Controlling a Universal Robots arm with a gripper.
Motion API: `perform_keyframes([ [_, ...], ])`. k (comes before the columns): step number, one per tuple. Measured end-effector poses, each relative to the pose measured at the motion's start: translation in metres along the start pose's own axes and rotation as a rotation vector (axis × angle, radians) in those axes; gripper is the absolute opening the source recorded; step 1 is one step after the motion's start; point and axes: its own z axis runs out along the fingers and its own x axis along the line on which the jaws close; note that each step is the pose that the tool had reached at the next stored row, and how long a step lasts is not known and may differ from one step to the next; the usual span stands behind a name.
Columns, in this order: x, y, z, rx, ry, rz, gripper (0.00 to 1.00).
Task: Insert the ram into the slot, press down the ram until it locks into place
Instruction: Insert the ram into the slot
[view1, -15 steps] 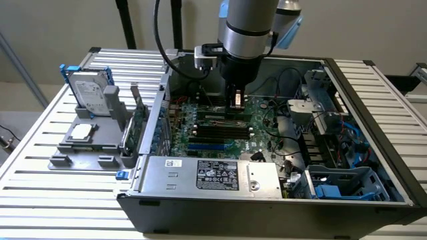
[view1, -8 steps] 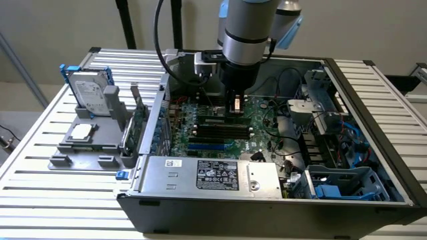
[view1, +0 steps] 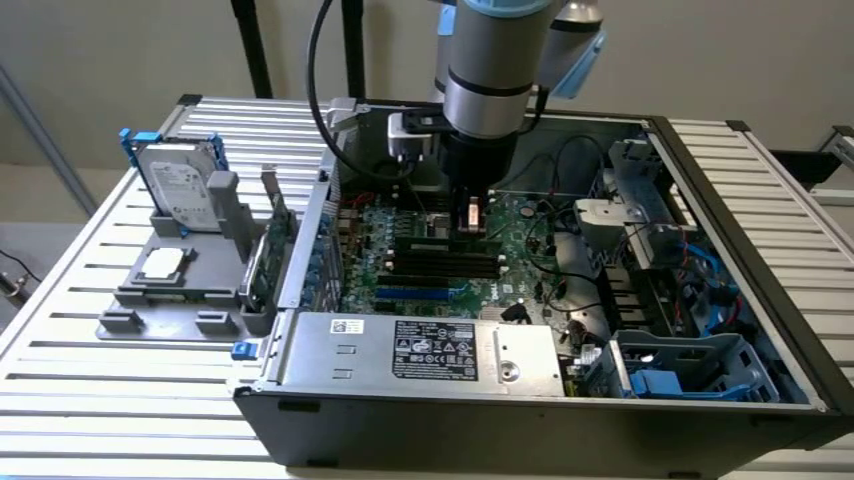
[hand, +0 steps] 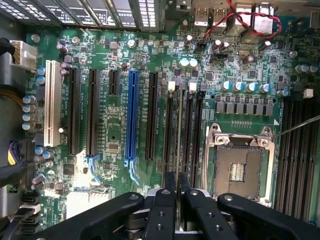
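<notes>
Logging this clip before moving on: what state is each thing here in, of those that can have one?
gripper: shut on the ram, low over the board.
ram: on edge at the slot; whether it is in it, let alone locked, cannot be told.
slot: whether it is empty or taken by the ram cannot be told.
blue socket: empty.
processor socket: empty.
computer case: side open.

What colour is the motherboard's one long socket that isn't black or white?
Blue socket, clearest in wrist view.
</notes>
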Motion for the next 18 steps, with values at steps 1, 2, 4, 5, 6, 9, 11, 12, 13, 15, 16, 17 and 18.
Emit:
perform_keyframes([
  [1, 0.0000, 0.0000, 0.0004, -0.0001, 0.0019, 0.000, 0.13],
  [2, 0.0001, 0.0000, 0.0008, -0.0001, 0.0039, 0.000, 0.13],
  [4, 0.0002, 0.0000, 0.0019, 0.0000, 0.0074, 0.000, 0.13],
  [5, 0.0002, 0.0000, 0.0026, 0.0003, 0.0092, 0.000, 0.13],
  [6, 0.0003, -0.0001, 0.0033, 0.0007, 0.0103, 0.000, 0.13],
  [9, 0.0003, -0.0001, 0.0056, 0.0019, 0.0117, 0.000, 0.13],
  [11, 0.0005, -0.0001, 0.0067, 0.0020, 0.0118, 0.000, 0.13],
  [12, 0.0006, 0.0000, 0.0070, 0.0020, 0.0120, 0.000, 0.13],
  [13, 0.0008, -0.0001, 0.0074, 0.0020, 0.0123, 0.001, 0.13],
  [15, 0.0010, -0.0001, 0.0082, 0.0021, 0.0128, 0.000, 0.13],
  [16, 0.0011, -0.0002, 0.0086, 0.0021, 0.0131, 0.000, 0.13],
  [17, 0.0012, -0.0001, 0.0089, 0.0022, 0.0134, 0.000, 0.13],
  [18, 0.0014, -0.0001, 0.0091, 0.0021, 0.0141, 0.000, 0.13],
])
